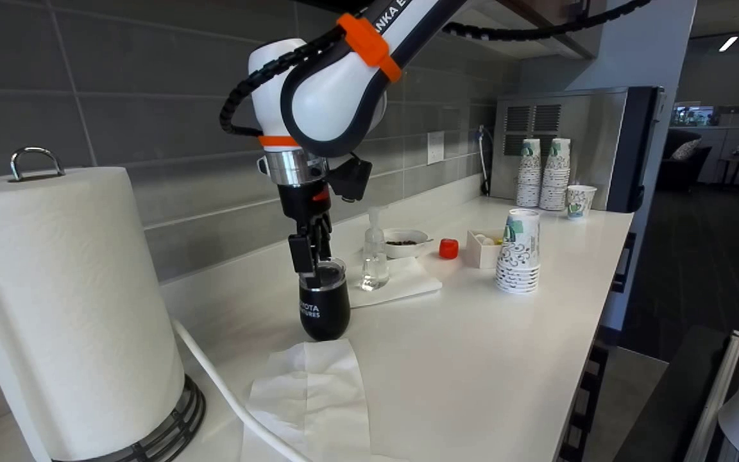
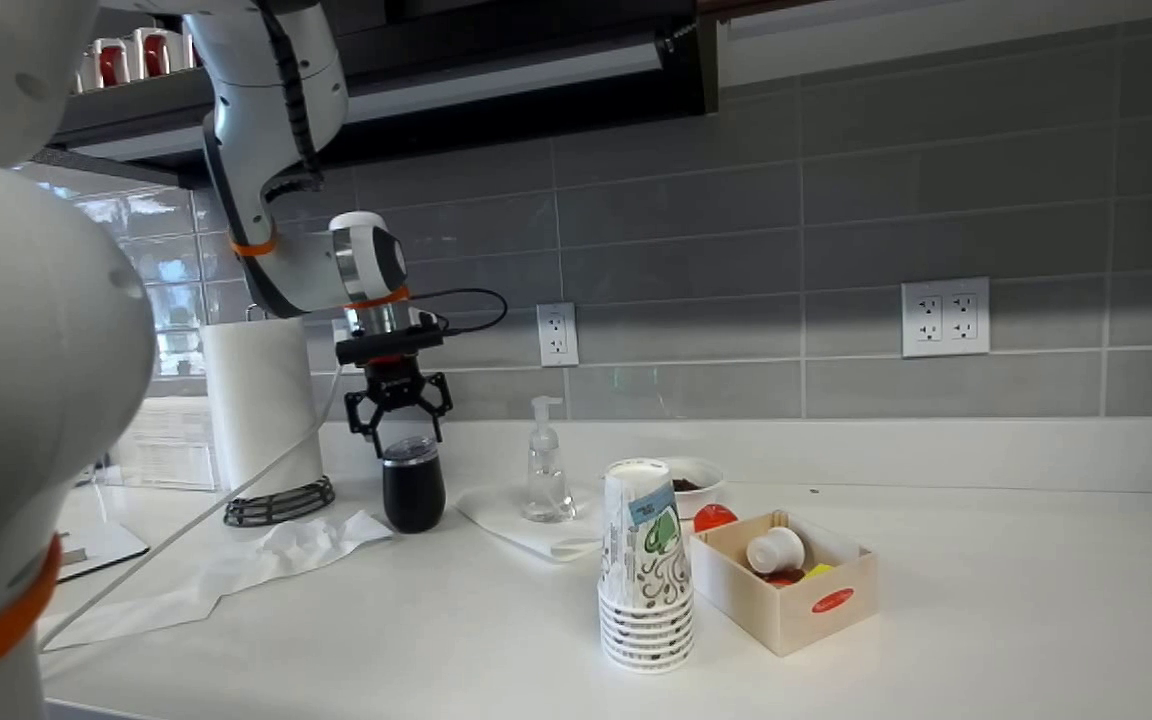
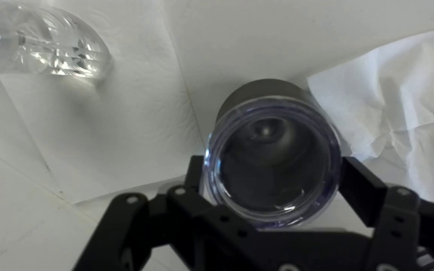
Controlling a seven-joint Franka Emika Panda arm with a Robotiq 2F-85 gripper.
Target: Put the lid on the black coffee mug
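Nearest in an exterior view, a roll of white paper towels [image 1: 68,308] stands on a black wire holder [image 1: 174,427], and a white cable [image 1: 231,403] runs past it over the tabletop [image 1: 472,359]. A crumpled paper towel [image 1: 315,398] lies near the holder, its far end just beside the black coffee mug [image 1: 325,314], which stands upright with white lettering on its side. The clear, round lid [image 2: 408,447] is at the mug's mouth, above the shiny rim; whether it is fully seated cannot be told. The pincer [image 3: 272,165] points straight down over the mug, its fingers [image 3: 364,190] spread wide on opposite sides of the lid, not holding it. Past the mug, a clear pump bottle [image 1: 374,260] stands on a flat white paper towel [image 1: 411,285], and farther back sits a white bowl [image 1: 408,251] with dark contents. A small red item [image 1: 448,248] rests between the bowl and an open wooden box [image 2: 821,615], which holds a small white container [image 2: 776,550] lying on its side. Near the box stands a stack of upside-down patterned paper cups [image 1: 519,250]. At the far end are two more such stacks [image 1: 555,176], a single upright paper cup [image 1: 580,203] and a stainless-steel appliance [image 1: 591,141] with vent slots.
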